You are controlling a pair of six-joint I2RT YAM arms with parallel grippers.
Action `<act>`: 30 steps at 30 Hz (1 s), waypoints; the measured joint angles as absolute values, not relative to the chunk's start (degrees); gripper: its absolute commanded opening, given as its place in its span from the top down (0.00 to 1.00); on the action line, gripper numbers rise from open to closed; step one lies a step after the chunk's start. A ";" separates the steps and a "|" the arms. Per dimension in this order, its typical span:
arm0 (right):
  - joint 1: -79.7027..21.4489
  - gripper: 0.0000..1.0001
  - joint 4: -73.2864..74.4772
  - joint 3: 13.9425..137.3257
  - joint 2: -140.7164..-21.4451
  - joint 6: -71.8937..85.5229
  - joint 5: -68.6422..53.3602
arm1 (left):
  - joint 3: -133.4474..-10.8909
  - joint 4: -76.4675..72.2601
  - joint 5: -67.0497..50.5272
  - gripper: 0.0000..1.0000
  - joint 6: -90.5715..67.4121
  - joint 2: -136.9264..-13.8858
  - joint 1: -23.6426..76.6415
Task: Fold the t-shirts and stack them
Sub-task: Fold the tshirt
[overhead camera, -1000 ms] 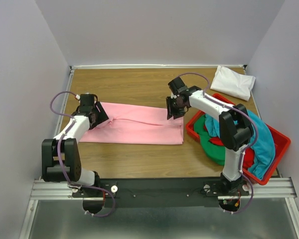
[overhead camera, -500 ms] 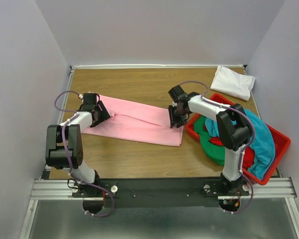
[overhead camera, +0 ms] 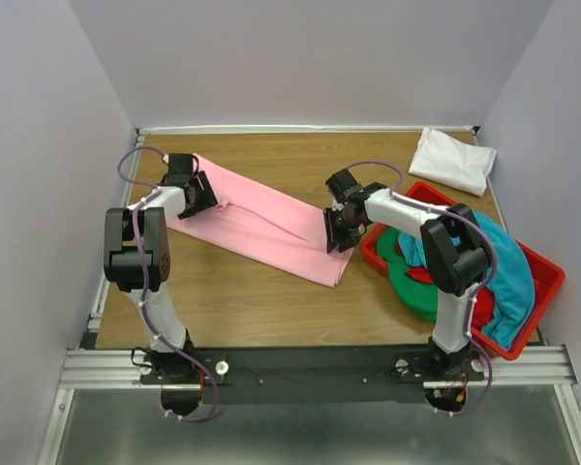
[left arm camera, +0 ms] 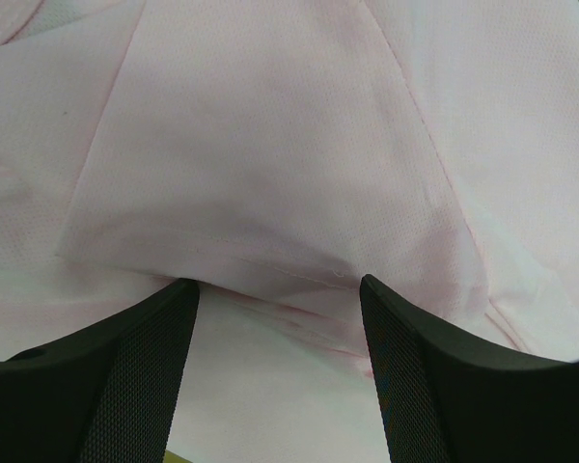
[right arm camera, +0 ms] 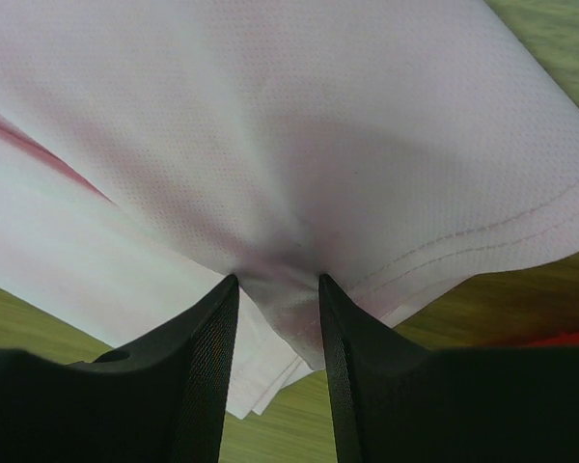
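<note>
The light pink t-shirt (overhead camera: 261, 218) lies as a long folded strip slanting from the far left of the table down toward the middle. My left gripper (overhead camera: 198, 192) holds its upper left end. In the left wrist view pink cloth (left arm camera: 270, 145) fills the gap between the fingers (left arm camera: 275, 285), which stand partly apart. My right gripper (overhead camera: 335, 231) is part open on the strip's lower right end. In the right wrist view the cloth (right arm camera: 318, 116) puckers where the jaws (right arm camera: 278, 280) press on it. A folded white t-shirt (overhead camera: 453, 160) lies at the far right corner.
A red plastic bin (overhead camera: 552, 276) stands at the right, just beside my right gripper. It holds a heap of teal (overhead camera: 508, 271), green (overhead camera: 412, 286) and red (overhead camera: 482, 308) shirts. Walls close in the table at the left, far and right sides.
My left gripper moved toward the far left corner, pulling the pink shirt's left end with it. The right gripper shifted slightly nearer. The strip now lies slanted instead of level.
</note>
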State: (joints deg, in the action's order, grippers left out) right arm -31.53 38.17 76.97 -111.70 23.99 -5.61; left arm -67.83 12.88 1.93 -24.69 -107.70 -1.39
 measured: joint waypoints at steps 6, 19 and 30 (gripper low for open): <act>-34.17 0.53 38.11 76.53 -111.33 24.21 -5.89 | -71.88 13.85 1.96 0.23 -23.24 -110.50 -1.08; -34.87 0.51 41.21 82.02 -109.21 22.37 -2.81 | -79.24 21.71 2.35 0.23 -23.57 -107.31 -0.89; -34.87 0.51 39.48 82.00 -110.59 18.26 -2.17 | -70.63 20.84 0.67 0.23 -27.51 -104.73 1.69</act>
